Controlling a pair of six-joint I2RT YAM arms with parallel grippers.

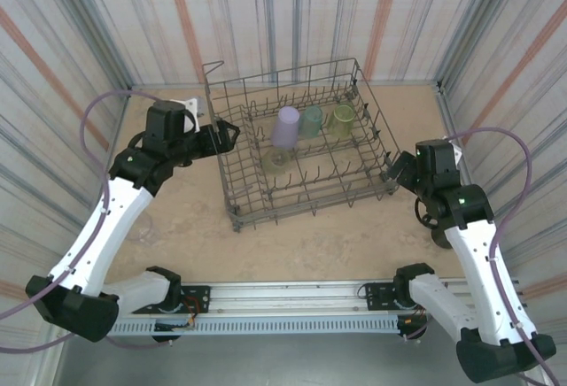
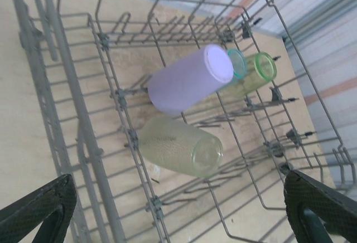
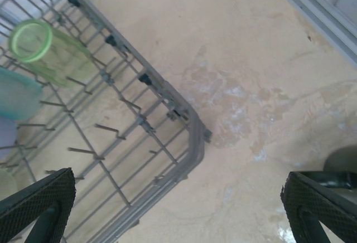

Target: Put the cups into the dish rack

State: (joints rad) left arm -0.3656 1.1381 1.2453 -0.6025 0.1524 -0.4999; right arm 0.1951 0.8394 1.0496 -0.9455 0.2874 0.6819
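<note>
Inside the rack (image 1: pixel 310 198), at the middle of the table (image 1: pixel 292 244), four cups are loaded: a lavender cup (image 1: pixel 286 127), a teal cup (image 1: pixel 311 120) and a green cup (image 1: pixel 343 118) in a row toward the far side, and a pale cup (image 1: pixel 276 159) just in front of the lavender one. Each leans against the tines (image 3: pixel 106 127) rather than standing upright. They appear inverted, base uppermost, an attitude that would let water drain and that the tines keep from rolling. The cups are translucent plastic tumblers, slightly tapered. The lavender one is frosted and tallest, and the pale one has a finely grained wall. The rack is a rectangular basket of grey wire with dark caps on some tine ends. The table is tan and mottled, with a whitish stain beside the rack's near right corner. The left gripper (image 1: pixel 229 135) hovers at the rack's left wall and the right gripper (image 1: pixel 394 169) at its right wall. Both have jaws spread wide and hold nothing, their black pads showing a woven texture.
</note>
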